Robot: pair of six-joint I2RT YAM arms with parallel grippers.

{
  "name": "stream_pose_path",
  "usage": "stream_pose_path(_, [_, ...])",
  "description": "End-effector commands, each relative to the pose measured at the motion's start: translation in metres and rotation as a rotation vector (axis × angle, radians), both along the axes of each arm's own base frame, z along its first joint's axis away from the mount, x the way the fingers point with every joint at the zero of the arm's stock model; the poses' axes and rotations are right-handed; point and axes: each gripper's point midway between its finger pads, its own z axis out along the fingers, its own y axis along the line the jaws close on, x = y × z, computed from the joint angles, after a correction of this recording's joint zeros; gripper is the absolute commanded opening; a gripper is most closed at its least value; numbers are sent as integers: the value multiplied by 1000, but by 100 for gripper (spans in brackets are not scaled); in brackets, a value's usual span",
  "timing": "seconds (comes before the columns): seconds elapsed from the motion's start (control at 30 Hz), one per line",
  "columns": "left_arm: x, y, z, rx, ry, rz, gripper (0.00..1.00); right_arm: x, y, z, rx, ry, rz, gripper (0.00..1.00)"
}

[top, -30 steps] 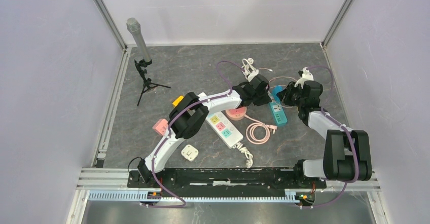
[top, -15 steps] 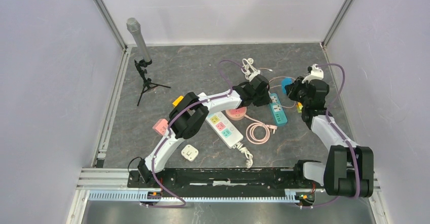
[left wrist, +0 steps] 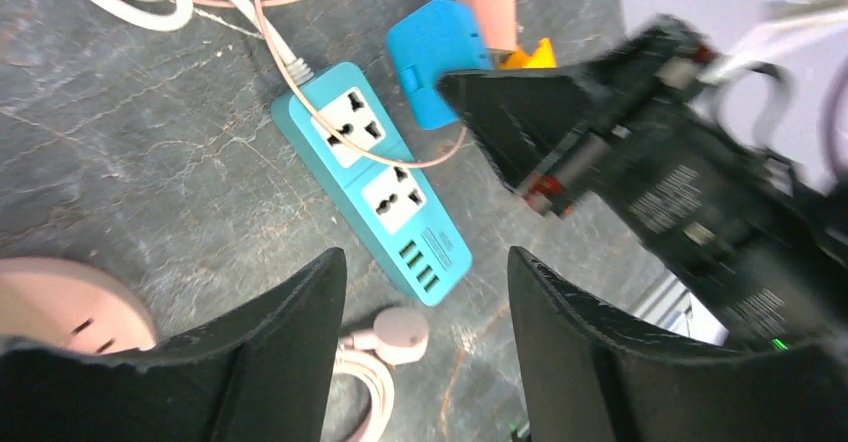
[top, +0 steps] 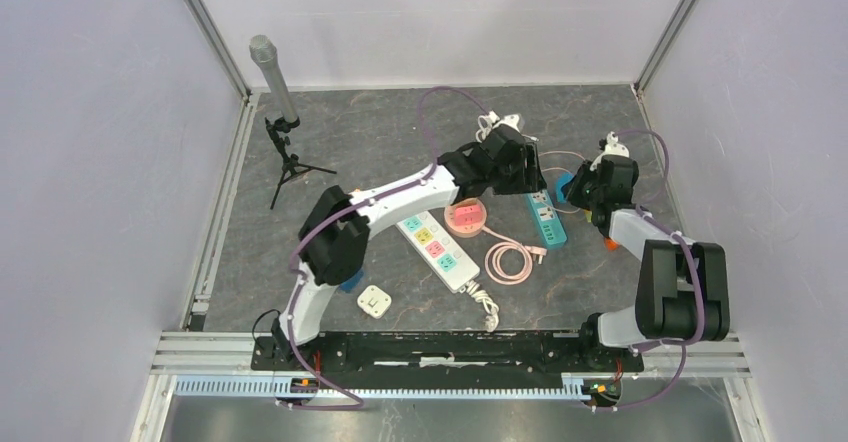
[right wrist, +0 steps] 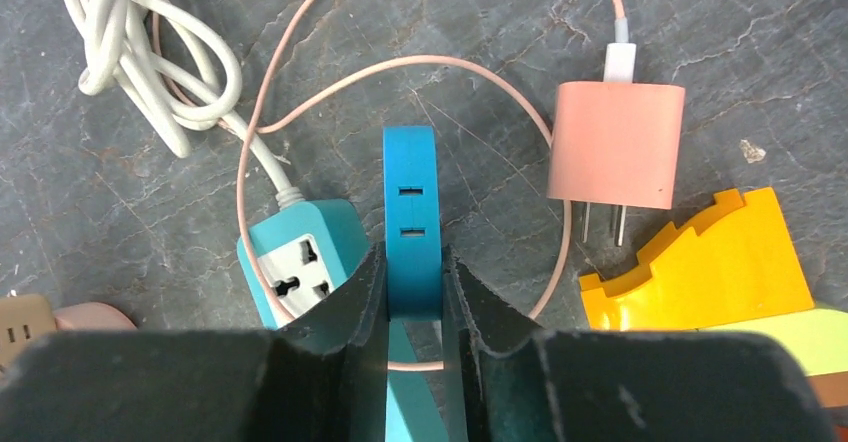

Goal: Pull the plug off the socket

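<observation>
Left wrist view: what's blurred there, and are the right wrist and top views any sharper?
Left wrist view: teal plastic power strip sharp; the right gripper blurred toward the right edge. Right wrist view: crisp on the blue flat adapter and pink boxy charger. Top view: evenly lit, no glare, objects small.

1. Two power strips: a teal strip (top: pixel 548 222) and a white strip (top: pixel 437 252).
2. One round pink socket (top: pixel 465 219).
3. One blue plug (right wrist: pixel 410 212).
4. One pink charger (right wrist: pixel 615 147).
5. One white square adapter (top: pixel 374 302), near left.
6. One microphone (top: pixel 275 82), far left.
7. One yellow block (right wrist: pixel 700 262).
8. One coiled pink cable (top: pixel 508 260).
</observation>
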Motion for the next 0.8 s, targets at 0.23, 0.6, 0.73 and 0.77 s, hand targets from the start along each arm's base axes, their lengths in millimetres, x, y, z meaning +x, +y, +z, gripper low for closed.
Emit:
stream_pose_path(0.23, [8, 101, 94, 72, -261, 84, 81, 19, -3, 15, -3, -17, 19, 68])
stream_pose_path(0.6, [6, 199, 82, 103, -267, 257, 85, 11, -2, 72, -11, -144, 21, 80])
stream_pose_path(0.73, [-2, 227, 74, 116, -273, 314, 85, 3, 18, 101, 20, -237, 118, 81])
stream_pose_path(0.77, [-5, 233, 73, 114, -274, 326, 85, 0, 23, 108, 27, -260, 147, 81])
